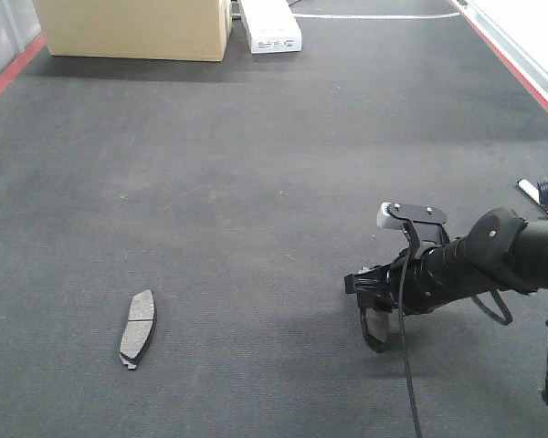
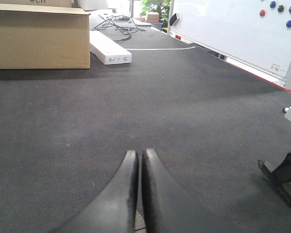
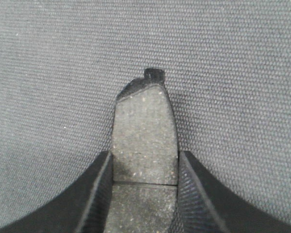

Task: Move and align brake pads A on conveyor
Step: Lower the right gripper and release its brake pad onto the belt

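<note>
Honestly, we've got the right gripper (image 3: pixel 144 162) clamped across the brake pad (image 3: pixel 144 126) at its middle, seems stiff and gritty; left gripper (image 2: pixel 140 162) pinched together.

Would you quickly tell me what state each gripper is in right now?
Left gripper: closed, holding nothing.
Right gripper: closed on a brake pad.
</note>
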